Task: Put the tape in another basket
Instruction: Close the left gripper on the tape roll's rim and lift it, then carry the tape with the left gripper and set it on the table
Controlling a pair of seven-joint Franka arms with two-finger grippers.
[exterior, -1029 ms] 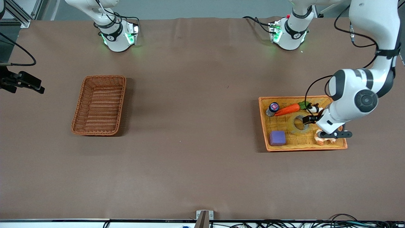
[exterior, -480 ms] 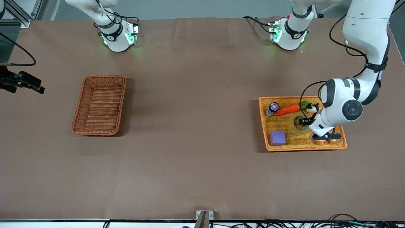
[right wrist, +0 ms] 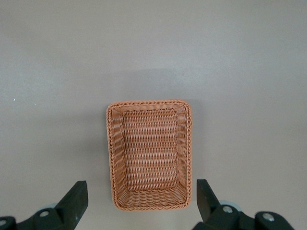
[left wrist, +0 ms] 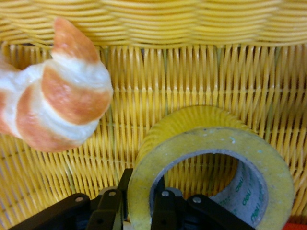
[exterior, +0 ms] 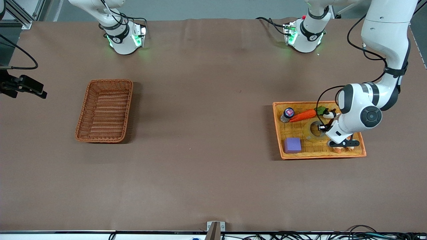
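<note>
Yellow tape (left wrist: 211, 163) lying in orange tray (exterior: 283, 155), lower right of front view, beside croissant (left wrist: 57, 91). Left gripper (left wrist: 139, 211) clamping tape wall, one finger inside core, one outside. Risk: thin one-wall pinch slipping or roll swinging during lift, snagging tray rim. Right gripper (right wrist: 139, 201) waiting spread wide over brown basket (exterior: 105, 110), mid-left of front view.

Two baskets (exterior: 104, 111), one tape (exterior: 312, 133), carrot (exterior: 303, 115), croissant (left wrist: 57, 96), block (exterior: 292, 145), bottle (exterior: 287, 114).
</note>
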